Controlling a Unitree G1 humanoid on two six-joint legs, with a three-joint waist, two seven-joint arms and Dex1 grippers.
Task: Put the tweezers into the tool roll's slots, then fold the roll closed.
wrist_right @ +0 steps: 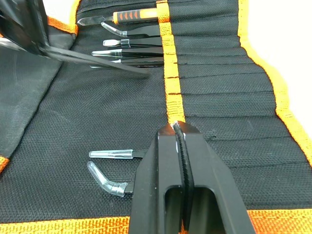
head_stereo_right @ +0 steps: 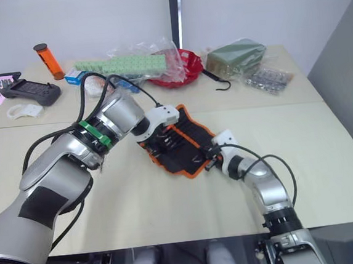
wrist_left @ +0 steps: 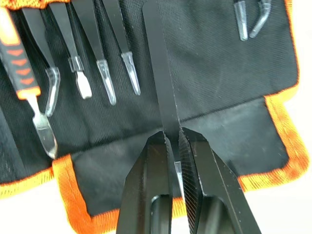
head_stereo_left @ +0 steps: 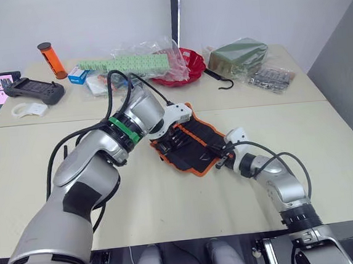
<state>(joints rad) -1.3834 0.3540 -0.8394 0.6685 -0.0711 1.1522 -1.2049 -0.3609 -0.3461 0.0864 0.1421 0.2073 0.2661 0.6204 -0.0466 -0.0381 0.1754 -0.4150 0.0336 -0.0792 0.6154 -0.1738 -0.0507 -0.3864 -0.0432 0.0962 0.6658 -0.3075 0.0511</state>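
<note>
While the tool roll lies open mid-table in the head views, both arms meet over it. Left wrist view: the left gripper is clamped on one slim tweezer, stiff, light and probably slippery; hold near the tip. Right wrist view: the right gripper pinches the orange binding, soft fabric, beside empty slots.
</note>
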